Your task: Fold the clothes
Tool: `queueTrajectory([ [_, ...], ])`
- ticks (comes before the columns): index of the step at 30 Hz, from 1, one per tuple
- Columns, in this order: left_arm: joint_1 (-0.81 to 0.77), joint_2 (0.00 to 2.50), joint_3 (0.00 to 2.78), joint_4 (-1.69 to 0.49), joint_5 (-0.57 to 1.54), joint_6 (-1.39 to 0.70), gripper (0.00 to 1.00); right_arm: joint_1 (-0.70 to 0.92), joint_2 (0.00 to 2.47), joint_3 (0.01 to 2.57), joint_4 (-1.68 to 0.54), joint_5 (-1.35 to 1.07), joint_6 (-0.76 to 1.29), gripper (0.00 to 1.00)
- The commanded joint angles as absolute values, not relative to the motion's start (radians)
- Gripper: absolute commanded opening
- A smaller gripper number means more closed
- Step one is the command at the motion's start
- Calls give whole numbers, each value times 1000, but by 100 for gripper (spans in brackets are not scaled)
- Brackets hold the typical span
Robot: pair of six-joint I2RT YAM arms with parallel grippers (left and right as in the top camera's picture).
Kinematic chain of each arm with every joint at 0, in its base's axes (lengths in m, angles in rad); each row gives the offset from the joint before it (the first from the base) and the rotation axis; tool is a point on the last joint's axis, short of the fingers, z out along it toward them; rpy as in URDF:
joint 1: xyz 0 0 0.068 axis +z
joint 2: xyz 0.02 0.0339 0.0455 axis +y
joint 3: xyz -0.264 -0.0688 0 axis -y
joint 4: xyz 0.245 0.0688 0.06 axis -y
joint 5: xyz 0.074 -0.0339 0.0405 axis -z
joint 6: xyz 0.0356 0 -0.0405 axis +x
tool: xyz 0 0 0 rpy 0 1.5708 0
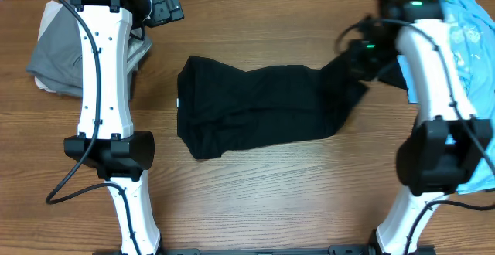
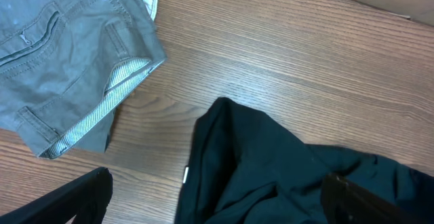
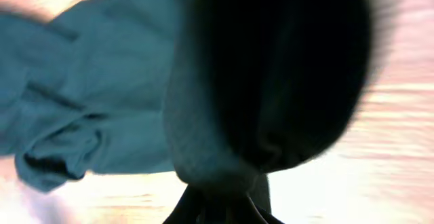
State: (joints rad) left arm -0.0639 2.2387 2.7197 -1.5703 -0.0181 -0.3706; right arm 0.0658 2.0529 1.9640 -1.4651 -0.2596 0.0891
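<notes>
A black garment lies crumpled across the middle of the wooden table. My right gripper is shut on its right end and lifts that end off the table; in the right wrist view the dark cloth bunches between the fingers. My left gripper is open and empty at the far left, above the garment's left edge, which shows in the left wrist view between the spread fingers. Grey trousers lie folded at the far left, also in the left wrist view.
A pile of light blue clothes lies at the far right under the right arm. The table's back edge runs behind the left gripper.
</notes>
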Motion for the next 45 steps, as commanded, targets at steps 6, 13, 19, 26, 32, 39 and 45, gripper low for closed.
queueTrajectory([
  [6,-64,2236,2718,-1570,-10,-369,100,332,2050,1905,-1328,-271,192,4],
  [13,-64,2236,2718,-1578,-10,-369,100,453,2087,1874,-1201,-372,263,38],
  [19,-64,2237,2654,-1613,-10,-343,100,420,2068,2101,-1373,-391,205,52],
  [26,-64,2237,2297,-1605,17,-286,100,244,2071,2225,-1496,-196,178,100],
  [32,-64,2237,2053,-1492,128,-213,99,154,2074,2224,-1502,-196,130,100],
  [39,-79,2236,1833,-1324,180,-145,98,142,2074,2223,-1501,-195,122,100],
  [45,-84,2236,1692,-1187,228,-134,93,142,2074,2223,-1487,-195,123,100],
])
